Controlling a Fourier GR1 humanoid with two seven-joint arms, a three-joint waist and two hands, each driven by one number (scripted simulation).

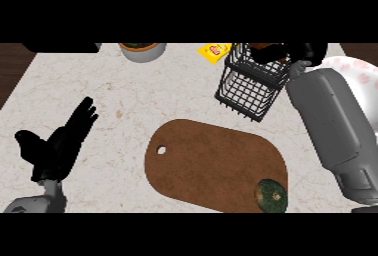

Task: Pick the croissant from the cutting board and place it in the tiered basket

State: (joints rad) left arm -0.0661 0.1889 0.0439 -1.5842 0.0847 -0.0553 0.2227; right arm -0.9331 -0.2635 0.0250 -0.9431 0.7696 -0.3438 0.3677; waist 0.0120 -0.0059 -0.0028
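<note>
While the pale marble counter (pixel 148 90) spreads across nearly the whole head view, a dark wooden strip shows at its far left edge. Next in size is the brown cutting board (pixel 214 165), an oval slab with a small hole near its left end, lying at the near middle of the counter. A dark green, mottled round fruit, perhaps an avocado (pixel 271 196), sits on the board's near right corner. No croissant lies on the board.

Along the right side the grey right forearm (pixel 332 125) reaches away to the far right corner, where the right hand (pixel 306 51) shows black above the top of the black wire tiered basket (pixel 251 82). Something brown, possibly the croissant (pixel 264 47), shows just beside that hand at the basket's upper tier, but I cannot tell whether the fingers are curled round it or spread.

At the near left the left hand (pixel 59 142) rests with its fingers straight and pointing away, thumb out to the side, holding nothing.

Beyond, a grey plant pot stands at the far edge, and a small yellow packet (pixel 213 51) lies just left of the basket.
</note>
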